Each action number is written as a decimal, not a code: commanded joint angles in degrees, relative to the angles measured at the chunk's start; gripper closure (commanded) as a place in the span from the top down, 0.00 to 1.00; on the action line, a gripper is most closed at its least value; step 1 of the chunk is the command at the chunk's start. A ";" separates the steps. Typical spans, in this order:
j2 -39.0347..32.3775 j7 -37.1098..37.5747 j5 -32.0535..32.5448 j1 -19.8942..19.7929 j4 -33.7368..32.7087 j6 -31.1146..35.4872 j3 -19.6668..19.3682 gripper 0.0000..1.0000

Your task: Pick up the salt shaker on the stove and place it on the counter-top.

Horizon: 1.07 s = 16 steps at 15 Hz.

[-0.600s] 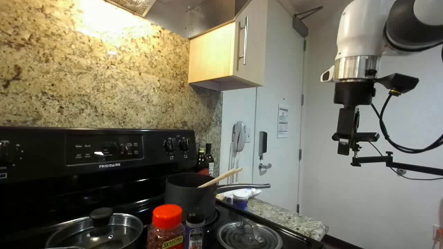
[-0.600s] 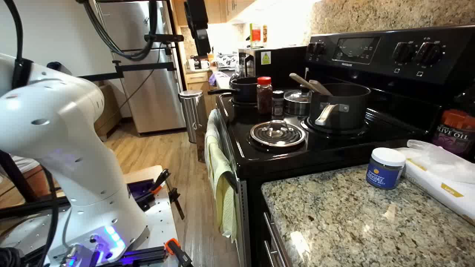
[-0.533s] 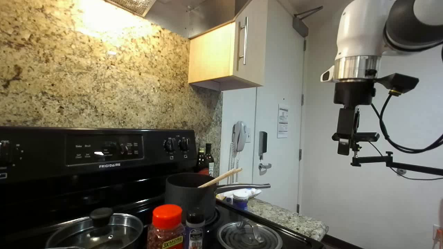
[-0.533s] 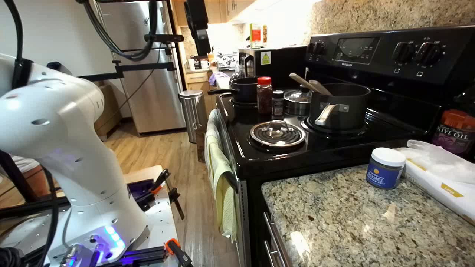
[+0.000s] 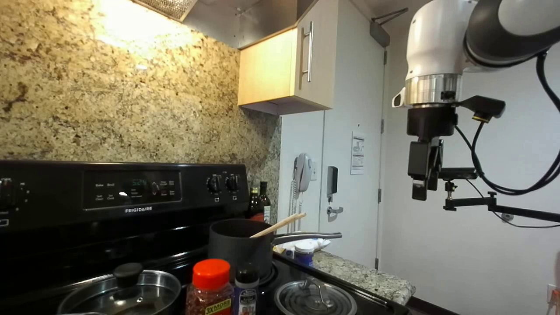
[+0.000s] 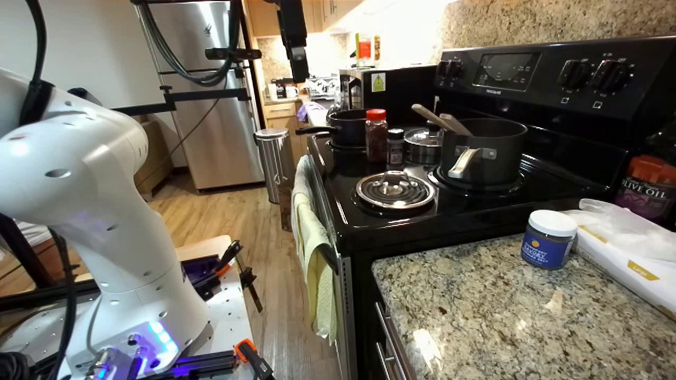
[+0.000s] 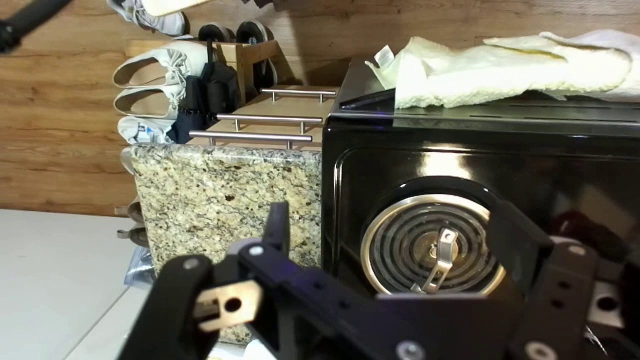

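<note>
The salt shaker (image 5: 246,298) is small and slim with a dark cap. It stands upright on the black stove (image 6: 364,224), beside the wider jar with the red lid. It also shows in an exterior view (image 6: 395,149). I cannot make it out in the wrist view. The speckled stone counter-top (image 6: 491,309) adjoins the stove and shows in the wrist view (image 7: 205,200). My gripper (image 5: 425,188) is high in the air, away from the shaker. In the wrist view (image 7: 390,215) its fingers are wide apart with nothing between them. It points down over the stove and counter-top edge.
The red-lidded jar (image 6: 376,138) touches or nearly touches the shaker. A pot (image 6: 488,153) with wooden utensils stands behind. A glass lid (image 6: 396,190) covers the front burner. A blue jar (image 6: 546,243) and a white box (image 6: 618,264) are on the counter-top. A towel (image 6: 314,253) hangs in front.
The arm and gripper have shifted left and slightly down in one exterior view, and slightly right in the other exterior view. The shaker and the things on the stove have not moved.
</note>
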<state>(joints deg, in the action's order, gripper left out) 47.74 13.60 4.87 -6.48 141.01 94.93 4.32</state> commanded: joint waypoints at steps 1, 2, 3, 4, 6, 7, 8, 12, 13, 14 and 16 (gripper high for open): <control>-9.25 6.43 -0.85 0.25 -5.68 0.66 3.78 1.00; -11.86 8.97 -1.24 0.18 -7.09 1.14 4.90 1.00; -14.18 11.15 -1.36 0.23 -8.49 1.33 5.89 1.00; -16.87 13.65 -1.63 0.30 -10.01 1.93 6.83 1.00; -21.87 18.15 -1.52 0.52 -12.95 3.09 8.21 1.00; -24.59 20.15 -1.92 0.88 -14.51 3.96 8.49 1.00; -26.78 21.74 -2.32 1.28 -15.81 4.77 8.53 1.00; -35.28 26.53 -3.80 3.85 -20.24 9.86 7.78 1.00; -37.14 26.79 -3.47 4.53 -21.28 10.89 7.67 1.00; -38.73 27.16 -3.15 5.21 -22.11 12.24 7.52 1.00; -41.78 26.63 -3.82 6.61 -23.78 14.63 6.75 1.00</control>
<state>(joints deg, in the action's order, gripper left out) 10.74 39.34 2.57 -2.07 120.85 107.36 12.35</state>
